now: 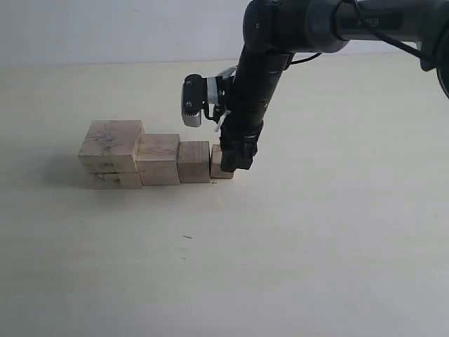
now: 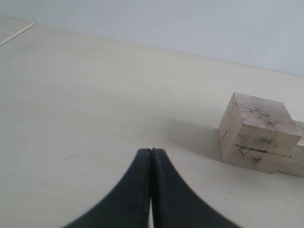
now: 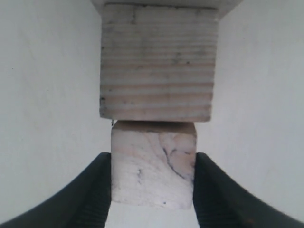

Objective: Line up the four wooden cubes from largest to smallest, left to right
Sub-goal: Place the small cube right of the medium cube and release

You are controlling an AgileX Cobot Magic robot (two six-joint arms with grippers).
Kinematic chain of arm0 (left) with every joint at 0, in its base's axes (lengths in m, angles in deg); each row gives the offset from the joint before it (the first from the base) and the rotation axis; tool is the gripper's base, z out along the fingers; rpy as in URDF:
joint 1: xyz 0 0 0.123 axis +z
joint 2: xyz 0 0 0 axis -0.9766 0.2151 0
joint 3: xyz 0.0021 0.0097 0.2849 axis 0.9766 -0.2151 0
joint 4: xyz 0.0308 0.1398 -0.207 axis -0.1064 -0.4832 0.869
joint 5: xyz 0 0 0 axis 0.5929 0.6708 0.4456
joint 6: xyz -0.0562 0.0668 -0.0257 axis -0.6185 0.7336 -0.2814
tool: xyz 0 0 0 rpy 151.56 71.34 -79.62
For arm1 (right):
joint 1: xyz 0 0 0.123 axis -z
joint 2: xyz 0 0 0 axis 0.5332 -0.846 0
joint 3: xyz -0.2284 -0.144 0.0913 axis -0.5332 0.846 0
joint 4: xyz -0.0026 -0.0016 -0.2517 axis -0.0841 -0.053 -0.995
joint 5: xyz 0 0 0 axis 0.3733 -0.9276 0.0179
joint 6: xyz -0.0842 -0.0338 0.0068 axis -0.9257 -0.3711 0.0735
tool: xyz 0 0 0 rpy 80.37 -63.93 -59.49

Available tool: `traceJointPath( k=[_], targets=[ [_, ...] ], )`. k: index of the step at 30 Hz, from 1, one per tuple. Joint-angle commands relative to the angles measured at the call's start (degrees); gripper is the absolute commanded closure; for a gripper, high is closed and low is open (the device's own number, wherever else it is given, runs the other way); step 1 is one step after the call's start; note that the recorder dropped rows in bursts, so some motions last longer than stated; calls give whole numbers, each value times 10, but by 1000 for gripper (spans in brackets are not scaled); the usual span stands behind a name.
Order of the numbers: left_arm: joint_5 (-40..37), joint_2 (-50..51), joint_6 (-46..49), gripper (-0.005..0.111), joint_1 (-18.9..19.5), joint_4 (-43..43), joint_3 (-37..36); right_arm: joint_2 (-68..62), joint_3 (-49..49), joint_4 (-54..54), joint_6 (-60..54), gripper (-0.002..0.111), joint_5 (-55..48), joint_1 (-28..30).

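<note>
While clamped on the smallest cube, planted at the row's right end

Reaches down from the upper right on a nearly upright forearm, wrist camera jutting left. Pinches the block's side faces in the right gripper, low at the table. Holds it just right of the third cube, faces all but meeting. Runs leftward through the second cube to the largest cube, seamed and speckled, neighbours touching. Shows the left gripper pressed together on nothing, well away from that largest block.
</note>
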Motion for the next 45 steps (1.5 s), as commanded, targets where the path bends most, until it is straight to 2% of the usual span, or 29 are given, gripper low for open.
traceJointPath(
  k=[1,3,9,16,24,28,35,45],
  targets=[
    [3,-3,-1,107,-3,1,0,0,4,1,28,61,23,0],
    [3,-3,-1,107,-3,1,0,0,4,1,27,61,21,0],
    [3,-3,-1,107,-3,1,0,0,4,1,27,42,9,0],
    [3,-3,-1,107,-3,1,0,2,4,-3,28,41,9,0],
    [3,-3,-1,107,-3,1,0,27,4,-51,112,42,-20,0],
    [3,-3,-1,107,-3,1,0,30,4,-59,129,46,-45,0],
    [3,-3,-1,107,-3,1,0,23,4,-88,130,65,-36,1],
    [3,-3,-1,107,-3,1,0,-2,4,-81,148,66,4,30]
  ],
)
